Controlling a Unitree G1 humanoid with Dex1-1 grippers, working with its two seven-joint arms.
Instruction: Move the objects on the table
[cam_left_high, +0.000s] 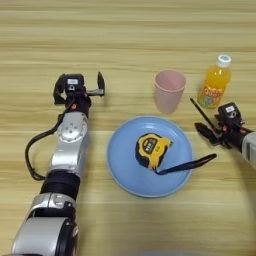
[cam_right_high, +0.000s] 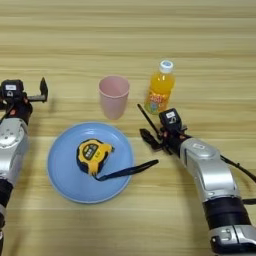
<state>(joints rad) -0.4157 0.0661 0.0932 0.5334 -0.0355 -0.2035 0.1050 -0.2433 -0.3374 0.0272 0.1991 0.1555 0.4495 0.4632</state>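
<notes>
The left pincer sits towards the bench's left edge, fingers spread, grasping nothing. Right of it, a blue plate near the middle carries the tape measure, its black strap trailing over the plate's right rim. A pink cup stands upright behind the plate. The orange-juice bottle stands right of the cup. Just in front of the bottle, the right pincer is released, empty.

Setting appears to be a robot test bench or lab: a bare light wooden table fills the view. A blue plate sits at centre, with a pink cup just beyond it.
</notes>
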